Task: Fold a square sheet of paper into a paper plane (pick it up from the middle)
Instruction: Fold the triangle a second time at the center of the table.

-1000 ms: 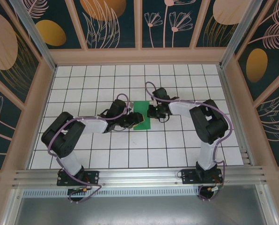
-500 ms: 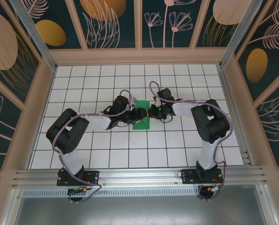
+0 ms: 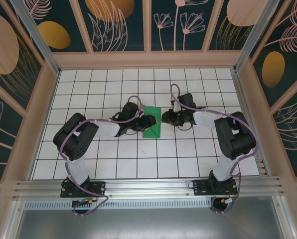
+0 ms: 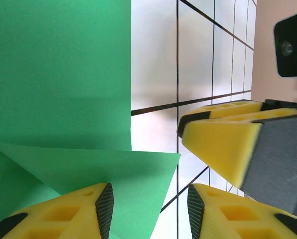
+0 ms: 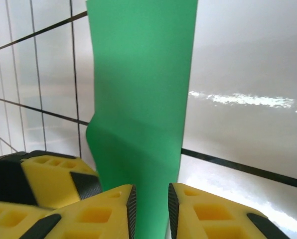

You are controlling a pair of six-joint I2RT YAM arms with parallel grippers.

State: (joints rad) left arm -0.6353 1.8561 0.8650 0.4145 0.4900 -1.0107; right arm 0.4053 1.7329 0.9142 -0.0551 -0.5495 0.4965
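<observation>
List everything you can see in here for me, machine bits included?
green paper sheet: one, bright green, partly folded, at the middle of the table.
table: one, white tiles with dark grid lines, under everything.
wall panels: several, dark teal with peach plant shapes, around the table.
metal rail: one, silver, along the near edge.
left arm and right arm: two, black and white, reaching to the paper.
left tool: one, yellow and black, jaws apart at a paper corner.
right tool: one, yellow and black, jaws narrowly apart, green showing between.
</observation>
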